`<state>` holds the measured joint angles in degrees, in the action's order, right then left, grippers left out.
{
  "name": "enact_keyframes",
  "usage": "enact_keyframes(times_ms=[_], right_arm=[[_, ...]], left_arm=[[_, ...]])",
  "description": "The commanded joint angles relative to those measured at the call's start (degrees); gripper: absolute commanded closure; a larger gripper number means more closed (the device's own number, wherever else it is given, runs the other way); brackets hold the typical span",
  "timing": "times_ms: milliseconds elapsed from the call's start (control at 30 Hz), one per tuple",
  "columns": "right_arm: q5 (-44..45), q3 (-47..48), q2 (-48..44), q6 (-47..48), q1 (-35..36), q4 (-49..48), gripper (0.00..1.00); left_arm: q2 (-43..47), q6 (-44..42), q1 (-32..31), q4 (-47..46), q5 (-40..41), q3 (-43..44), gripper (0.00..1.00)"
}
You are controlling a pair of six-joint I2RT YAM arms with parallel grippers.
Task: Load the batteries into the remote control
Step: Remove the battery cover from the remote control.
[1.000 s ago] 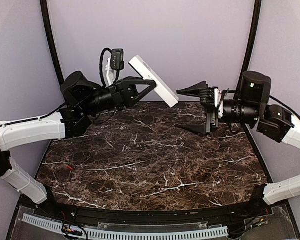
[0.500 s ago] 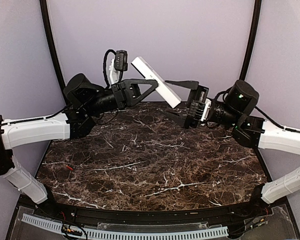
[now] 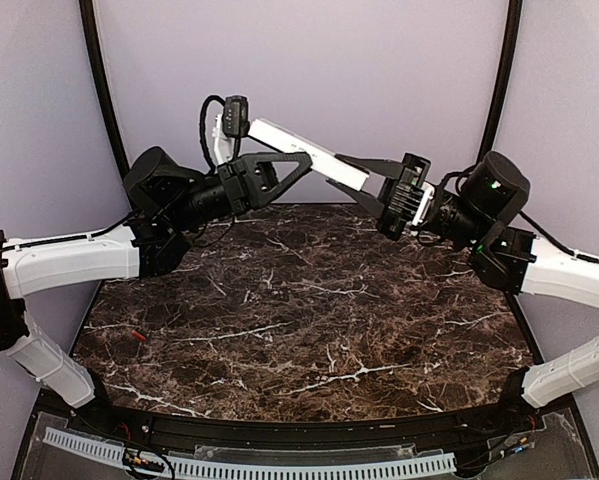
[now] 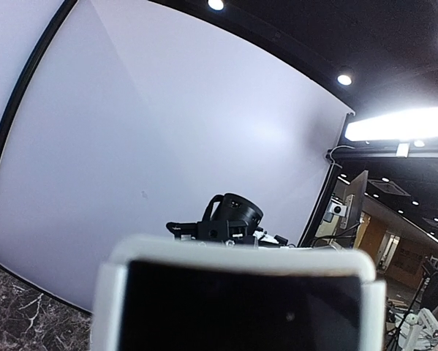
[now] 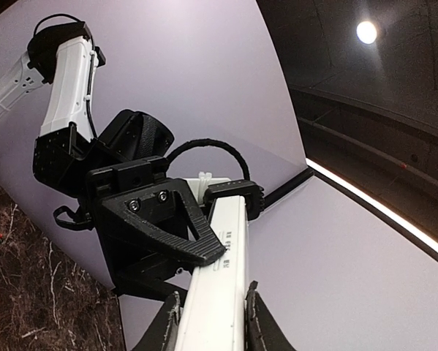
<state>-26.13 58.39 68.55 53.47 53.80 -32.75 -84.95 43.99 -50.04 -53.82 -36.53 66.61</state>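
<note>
Left gripper (image 3: 301, 162) is raised above the far side of the dark marble table (image 3: 309, 320) in the overhead view. Its black fingers are clamped on the remote control (image 3: 274, 133), a slim white bar held in the air and sloping down from upper left to lower right. The right gripper (image 3: 336, 172) meets it from the other side, with one finger above and one below the bar's lower right end, so both arms grip the same remote between them. Well apart from all this, near the table's left edge, lies a tiny red thing that looks like a red battery (image 3: 137, 336), though it is too small to be sure.

From the left wrist, the remote control (image 4: 240, 300) fills the bottom of the view end-on: a white rim around a dark face. Just behind it sits the dark body of the right arm (image 4: 229, 216) against the pale wall.

From the right wrist, the right gripper (image 5: 211, 311) has its two fingers pressed against the long sides of the remote control (image 5: 222, 270), which runs away up the middle. Farther along the bar, a ribbed black finger of the left gripper (image 5: 197, 245) bears on the bar's face, with the white left arm (image 5: 65, 80) rising behind it.
</note>
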Motion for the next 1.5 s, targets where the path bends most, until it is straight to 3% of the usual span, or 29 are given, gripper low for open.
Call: enact_keyframes(times_ms=[0, 67, 100, 233, 333, 533, 667, 833, 1467], right_arm=[[-1.02, -0.17, -1.00, -1.61, 0.60, 5.72, 1.00], [-0.84, -0.15, -1.60, -1.42, 0.60, 7.29, 1.00], [-0.65, -0.06, -1.87, -1.37, 0.60, 8.07, 0.95], [1.05, -0.43, -3.56, -1.26, 0.60, 10.45, 0.42], [3.27, -0.86, -5.43, -0.84, 0.60, 11.90, 0.36], [7.64, -1.39, -9.45, -0.07, 0.54, 14.91, 0.32], [10.25, -1.10, -12.01, 1.47, 0.55, 18.35, 0.35], [9.90, -1.80, -14.50, 4.01, 0.60, 20.28, 0.63], [8.74, 0.93, -11.40, 7.95, 0.55, 22.57, 0.81]], left_arm=[[1.81, -1.17, -0.32, -1.21, -0.90, 0.22, 1.00], [1.98, -1.39, -0.32, -1.20, -0.63, 0.13, 1.00], [2.04, -1.42, -0.36, -1.20, -0.59, 0.11, 1.00], [2.66, -2.16, -0.37, -1.11, -0.44, -0.26, 1.00], [3.21, -2.95, -0.33, -0.59, 0.04, -0.77, 1.00], [3.47, -4.05, -0.32, 0.45, 0.21, -0.95, 1.00], [3.49, -4.21, -0.37, 0.24, 0.39, -1.33, 1.00], [3.39, -4.22, -0.32, 0.14, 0.82, -1.48, 1.00], [3.16, -3.98, -0.33, -0.10, 0.64, -1.90, 1.00]])
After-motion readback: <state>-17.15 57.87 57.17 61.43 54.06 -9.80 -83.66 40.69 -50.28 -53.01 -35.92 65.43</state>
